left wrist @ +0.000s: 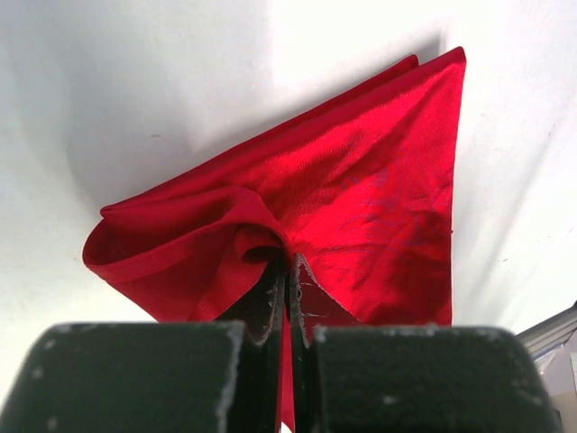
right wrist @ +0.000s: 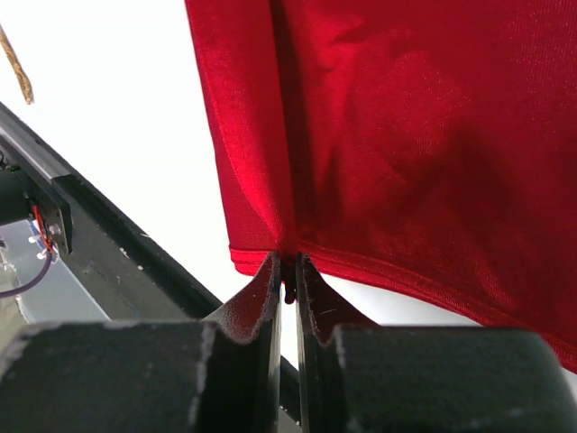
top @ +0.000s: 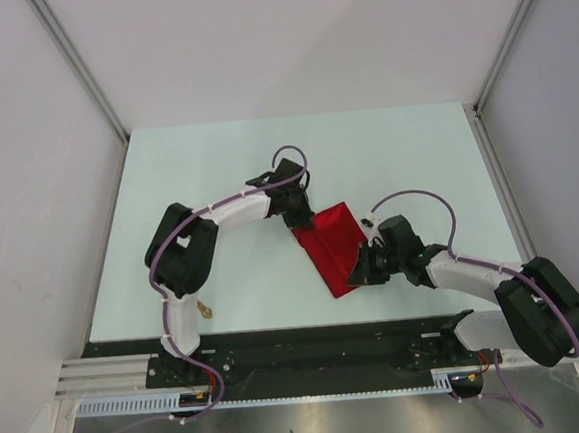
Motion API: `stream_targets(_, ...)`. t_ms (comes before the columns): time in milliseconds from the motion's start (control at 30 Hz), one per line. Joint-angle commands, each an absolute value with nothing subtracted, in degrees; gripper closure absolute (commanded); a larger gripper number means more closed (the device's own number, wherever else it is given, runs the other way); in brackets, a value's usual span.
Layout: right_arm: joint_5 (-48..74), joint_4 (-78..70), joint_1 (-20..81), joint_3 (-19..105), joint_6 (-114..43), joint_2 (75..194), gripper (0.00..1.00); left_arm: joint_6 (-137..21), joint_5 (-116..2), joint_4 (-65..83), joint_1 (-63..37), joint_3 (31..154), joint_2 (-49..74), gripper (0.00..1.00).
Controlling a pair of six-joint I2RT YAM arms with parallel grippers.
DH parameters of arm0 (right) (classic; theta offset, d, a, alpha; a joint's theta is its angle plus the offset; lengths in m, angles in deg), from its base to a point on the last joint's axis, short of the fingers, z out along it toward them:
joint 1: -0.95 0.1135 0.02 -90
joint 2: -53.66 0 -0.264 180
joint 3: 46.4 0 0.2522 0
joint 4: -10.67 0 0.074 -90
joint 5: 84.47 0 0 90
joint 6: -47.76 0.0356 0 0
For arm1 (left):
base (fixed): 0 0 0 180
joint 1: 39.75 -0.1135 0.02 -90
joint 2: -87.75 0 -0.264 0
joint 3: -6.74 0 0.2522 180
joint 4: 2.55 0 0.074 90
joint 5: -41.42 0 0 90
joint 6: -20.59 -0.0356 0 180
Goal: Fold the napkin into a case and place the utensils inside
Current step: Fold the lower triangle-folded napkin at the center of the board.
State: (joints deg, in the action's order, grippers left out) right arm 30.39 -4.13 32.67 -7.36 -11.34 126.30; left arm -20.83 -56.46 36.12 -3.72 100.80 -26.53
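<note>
Both arms have hold of the napkin [top: 332,248], which sits about the middle of the counter [top: 415,156]. The left pincer [left wrist: 287,263] is clamped on the napkin's far-left end, its fingers pressed together with red cloth puckered into a soft roll around them. The right pincer [right wrist: 287,268] is nipped tight on the hem at the napkin's near-right end, with a sliver of red showing between its fingers. My guess is that holding it at opposite ends keeps the folded layers stretched and lined up, so a fold can be carried over or squared without the thin, slippery cloth sliding apart. I cannot tell whether the cloth lies flat or is partly lifted. From above, the napkin reads as a folded, lopsided strip. Its long axis runs on the diagonal from one pincer to the other, and a broad edge faces away to the far right. From the left wrist, a sharp corner points away from that pincer at a slant, to the upper right. The utensils [top: 205,308] are not in play: one gold glint shows well off to the napkin's near left, half hidden by the left arm, so filling the case looks some way off.
</note>
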Motion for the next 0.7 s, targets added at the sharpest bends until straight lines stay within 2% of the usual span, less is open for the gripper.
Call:
stream_targets(0, 30.23, -10.21, 32.77, -9.26, -11.74, 124.86, 1.0, -20.89, -51.13, 31.61, -3.37, 102.95, -25.02, 1.0)
stream_targets(300, 30.84, -11.27, 32.77, -10.48, -9.98, 122.48, 1.0, -20.19, -48.76, 28.26, -0.91, 101.36, -23.43, 1.0)
stream_targets(667, 31.99, -10.57, 34.6, -9.96, -9.02, 122.56, 1.0, -18.34, -42.07, 23.77, 0.24, 93.8, -16.23, 1.0)
